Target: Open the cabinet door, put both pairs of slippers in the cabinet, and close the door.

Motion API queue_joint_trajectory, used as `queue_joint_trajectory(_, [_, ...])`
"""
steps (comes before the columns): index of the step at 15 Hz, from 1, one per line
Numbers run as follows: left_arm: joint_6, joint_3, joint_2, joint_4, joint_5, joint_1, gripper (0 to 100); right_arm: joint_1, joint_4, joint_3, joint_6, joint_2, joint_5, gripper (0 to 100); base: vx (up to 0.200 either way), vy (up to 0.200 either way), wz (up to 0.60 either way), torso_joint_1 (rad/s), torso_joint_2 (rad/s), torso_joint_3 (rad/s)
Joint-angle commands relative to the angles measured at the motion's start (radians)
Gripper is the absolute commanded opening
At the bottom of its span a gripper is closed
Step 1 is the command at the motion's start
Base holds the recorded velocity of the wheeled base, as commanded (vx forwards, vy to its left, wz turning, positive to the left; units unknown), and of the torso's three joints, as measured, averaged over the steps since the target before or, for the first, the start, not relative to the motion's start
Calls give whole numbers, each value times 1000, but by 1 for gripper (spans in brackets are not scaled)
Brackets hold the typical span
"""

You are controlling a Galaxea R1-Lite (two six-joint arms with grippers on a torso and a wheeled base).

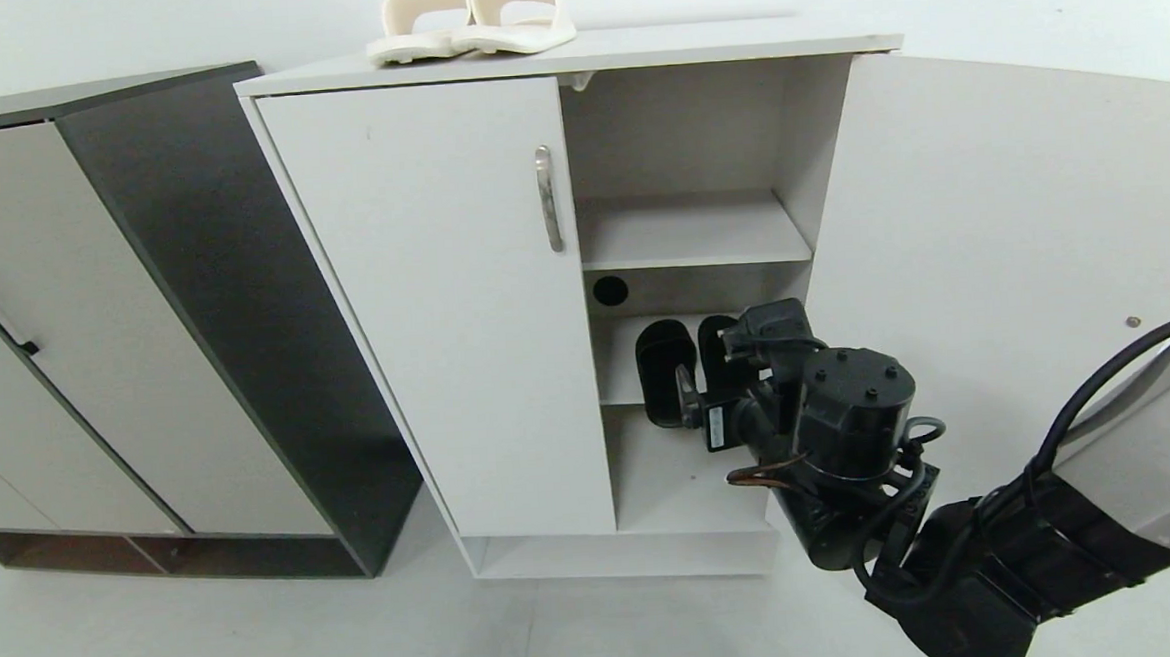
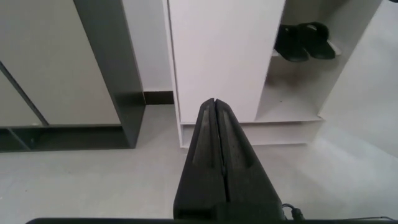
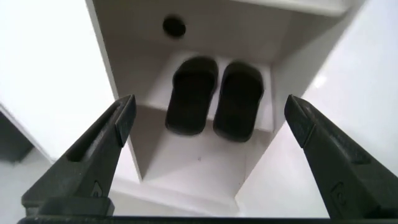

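Note:
The white cabinet (image 1: 444,306) has its right door (image 1: 1011,246) swung wide and its left door shut. A black pair of slippers (image 1: 669,364) lies side by side on the middle shelf (image 3: 214,96) (image 2: 303,41). A cream pair of slippers (image 1: 469,20) rests on the cabinet's top. My right gripper (image 3: 210,118) is open in front of the black pair, with nothing between its fingers. My left gripper (image 2: 214,102) is shut and empty, low over the floor, facing the cabinet's closed left door.
A grey cabinet with dark sides (image 1: 94,324) stands to the left of the white one, its doors shut. The upper shelf (image 1: 690,233) and the bottom compartment (image 1: 683,484) of the white cabinet hold nothing. Pale floor (image 1: 261,636) stretches in front.

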Motion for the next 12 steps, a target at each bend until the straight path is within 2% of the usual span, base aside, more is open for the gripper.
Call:
queue_joint_trajectory(1, [0,0,1,0,0,-1,0,15,6,35,-2,-33,29,100,0,200,0,7,7,2])
queue_joint_trajectory(12, [0,0,1,0,0,-1,0,23,12,58,-8,-47,34,100,0,200,0,3,1,6])
